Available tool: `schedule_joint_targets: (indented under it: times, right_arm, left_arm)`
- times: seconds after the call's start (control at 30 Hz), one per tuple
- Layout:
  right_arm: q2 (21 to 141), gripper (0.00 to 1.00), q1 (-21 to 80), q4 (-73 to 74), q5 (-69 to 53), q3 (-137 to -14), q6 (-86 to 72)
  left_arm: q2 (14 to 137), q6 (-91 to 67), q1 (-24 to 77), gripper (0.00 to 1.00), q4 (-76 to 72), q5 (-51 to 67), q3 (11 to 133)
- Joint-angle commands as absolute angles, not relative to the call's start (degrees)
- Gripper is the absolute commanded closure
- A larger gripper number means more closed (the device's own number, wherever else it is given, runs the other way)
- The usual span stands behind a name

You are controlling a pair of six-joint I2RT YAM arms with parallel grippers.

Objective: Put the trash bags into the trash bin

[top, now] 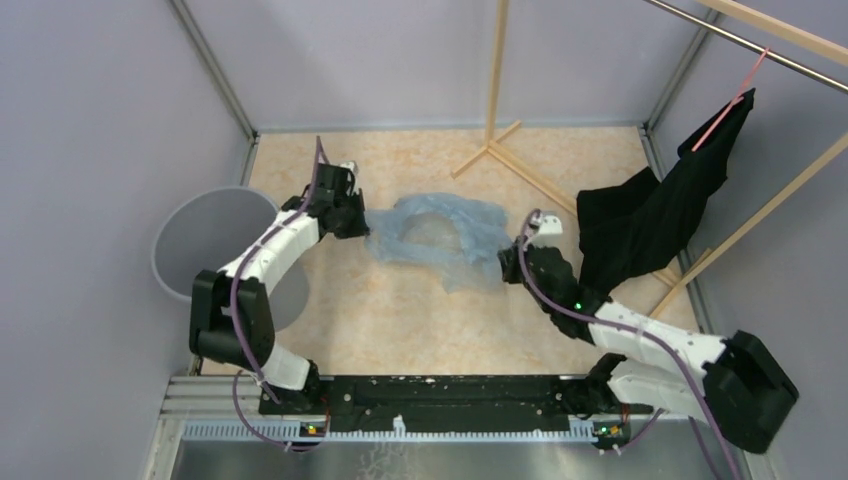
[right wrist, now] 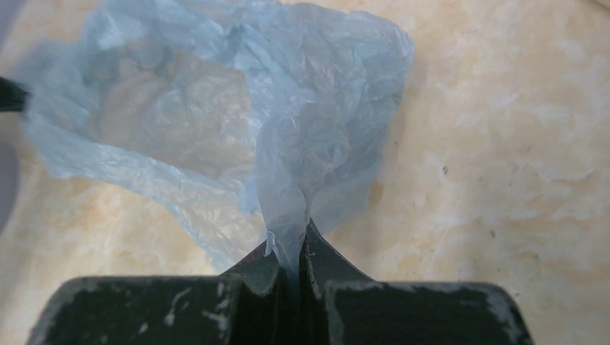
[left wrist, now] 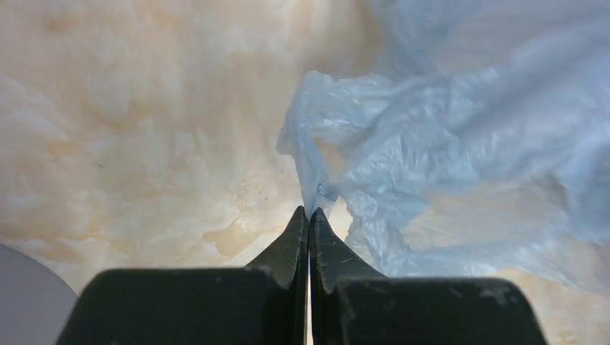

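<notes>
Pale purple walls (top: 100,150) stand around a worktop (top: 400,310) that looks like light orange stone. I stand by and see two robot arms reaching out over it.

The left fingers (left wrist: 302,231) are shut tight. They pinch a tiny bit of the thin blue trash bag (top: 440,235) right at their tips. The rest of the bag spreads away in front of them and off to their right.

The right fingers (right wrist: 313,248) are pressed together too. A twisted strip of the same bag goes down between them, so they have hold of it. From there the bag opens out in front of them and to their left.

So the wrinkly bag lies low over the worktop, between the two sets of fingers, with one edge in each. I cannot tell how much of it rests on the worktop.

The round grey trash bin (top: 200,230) sits on the far side of the left fingers from the bag, past the left edge of the worktop. The bag is not in it.

A black cloth (top: 650,215) hangs just beside the right fingers, on the side away from the bag. A wooden stand (top: 495,110) is farther off, beyond the bag.
</notes>
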State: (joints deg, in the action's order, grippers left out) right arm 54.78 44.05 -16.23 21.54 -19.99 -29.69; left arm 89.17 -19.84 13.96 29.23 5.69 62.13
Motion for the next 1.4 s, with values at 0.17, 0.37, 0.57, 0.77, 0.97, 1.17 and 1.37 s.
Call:
schedule_joint_targets:
  times: [0.17,0.37,0.57,0.77,0.97,1.17,1.37]
  right_arm:
    - [80.9,1.0,42.3,19.3,28.5,-77.3,-12.6]
    - [69.7,1.0,45.4,10.4,3.2,-99.0,-5.7]
    - [61.1,1.0,45.4,-12.2,3.6,-66.4,-12.7]
    - [63.6,1.0,45.2,-21.0,1.9,-35.4,-24.7]
    - [60.0,1.0,45.3,-7.8,4.2,-49.2,-19.4]
    - [62.6,1.0,45.4,12.3,-6.7,-87.7,-8.9]
    - [52.6,1.0,45.4,-3.4,-3.1,-65.1,-8.7]
  left_arm:
    - [93.8,-24.3,15.1,1.0,42.7,5.9,106.0]
    - [73.7,-16.6,31.5,1.0,23.5,-3.3,110.0]
    - [61.1,-24.1,31.9,1.0,21.1,-18.4,73.3]
    - [53.7,-37.6,32.0,1.0,20.9,-3.0,45.3]
    - [51.8,-30.1,32.0,1.0,23.4,-7.7,57.7]
    - [59.7,-20.0,32.0,1.0,26.2,2.2,100.4]
    - [49.7,-23.8,32.0,1.0,18.6,-2.7,78.3]
